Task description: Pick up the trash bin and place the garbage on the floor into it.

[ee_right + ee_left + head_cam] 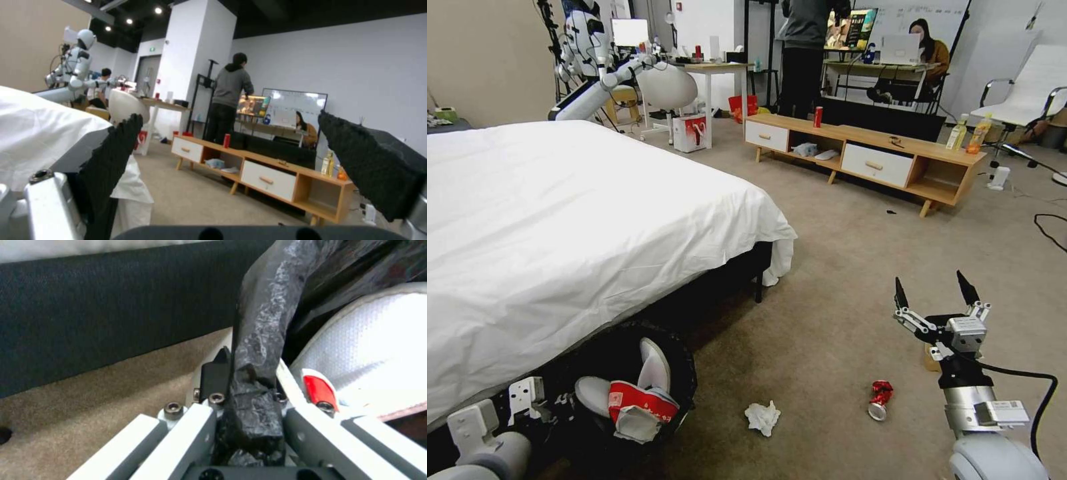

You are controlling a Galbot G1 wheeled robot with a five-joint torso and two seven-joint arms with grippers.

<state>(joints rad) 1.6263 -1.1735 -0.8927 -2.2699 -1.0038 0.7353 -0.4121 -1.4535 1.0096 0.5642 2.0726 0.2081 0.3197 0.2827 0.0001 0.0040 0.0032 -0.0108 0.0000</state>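
The trash bin (684, 363), lined with a black bag, is at the lower left beside the bed, its mouth tipped toward me. Pale flaps and a crushed red-and-white wrapper (640, 403) lie inside. My left gripper (557, 403) is shut on the bin's bag-covered rim (260, 350), seen close in the left wrist view with the left gripper (251, 396) clamped on it. On the floor (827, 320) lie a crumpled white tissue (762, 418) and a crushed red can (880, 400). My right gripper (934, 293) hangs open above the carpet, just right of the can, with nothing between its fingers (111, 156).
The white bed (560, 227) fills the left side. A low wooden TV stand (867, 160) at the back holds an upright red can (818, 117) and yellow bottles (968, 133). A small tan item (928, 362) lies behind my right wrist. Cables (1050, 230) trail at the right.
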